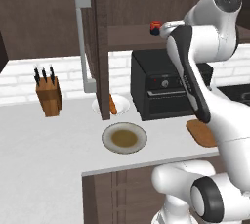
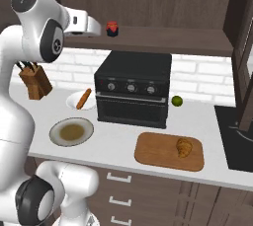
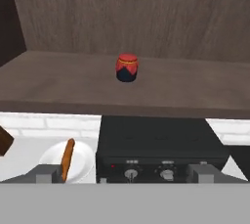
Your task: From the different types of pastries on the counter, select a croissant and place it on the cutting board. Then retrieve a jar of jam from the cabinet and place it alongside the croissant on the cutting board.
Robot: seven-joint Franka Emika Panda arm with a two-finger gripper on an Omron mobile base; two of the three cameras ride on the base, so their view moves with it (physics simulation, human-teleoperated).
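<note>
Item: gripper, jaws wide apart, holding nothing; 2 fingertips frame the lower edge of the hand view, level with the oven top. Arm raised high, forearm reaching toward the cabinet shelf, hand pointing roughly level at the jar.

Item: croissant, resting on the cutting board, right half.

Item: jar of jam, upright on the shelf, well ahead of the fingers, standing alone. Judged rigid, smooth, probably glass: light but slippery and breakable. Best hold: across the squat body below the lid, jaws square to its sides.
</note>
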